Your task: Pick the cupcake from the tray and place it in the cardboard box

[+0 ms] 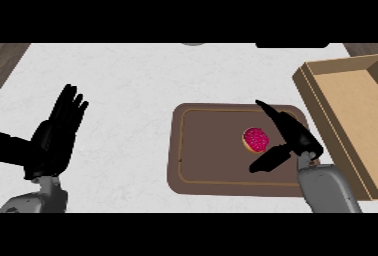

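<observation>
The cupcake [255, 139] with its pink top sits on the brown tray [214, 170], so the pick is not yet made and nothing has gone into the cardboard box [334, 102]. The right hand [289, 137] is over the tray with its fingers and thumb spread apart; the cupcake lies just to the left of its palm, in the gap between the long fingers above and the thumb below. Whether any finger touches the cupcake cannot be told from this view. The box lies to the right of this hand, close beside the tray on the bench [140, 75].

The left hand [55, 135] rests open, fingers up, far to the left of the tray and holds nothing.

Left to do, by my reading: close the right hand round the cupcake, lift it, carry it rightward over the box wall and set it inside.
</observation>
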